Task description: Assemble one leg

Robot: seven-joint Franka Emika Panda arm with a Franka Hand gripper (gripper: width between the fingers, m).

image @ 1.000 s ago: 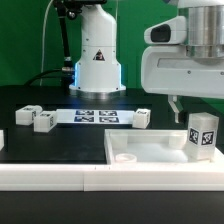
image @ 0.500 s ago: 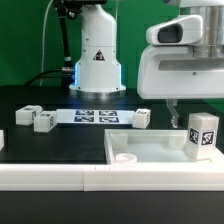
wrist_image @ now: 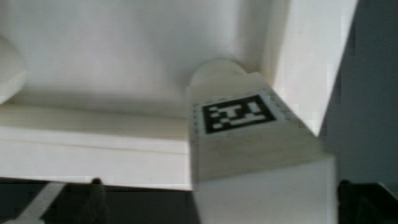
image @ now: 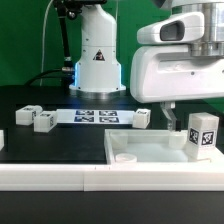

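The claw (image: 184, 122) hangs with its 2 fingers (image: 170, 118) spread apart and grips nothing. The leg (image: 203, 133) stands upright just below the claw, in a corner of the white tray (image: 150, 152), and the visible finger is clear of the leg's side. In the wrist view the tagged leg fills the space ahead of the claw. 1 small block (image: 144, 118) sits on the counter (image: 60, 140) near the claw. The marker board (image: 95, 115) and 2 more blocks (image: 44, 121) lie well apart from it.

My wrist (image: 182, 68) hangs low at the exterior view's right, claw (wrist_image: 228, 200) pointing straight down, jaws spread wide apart and gripping nothing; one finger (image: 170, 117) shows beneath the white housing.
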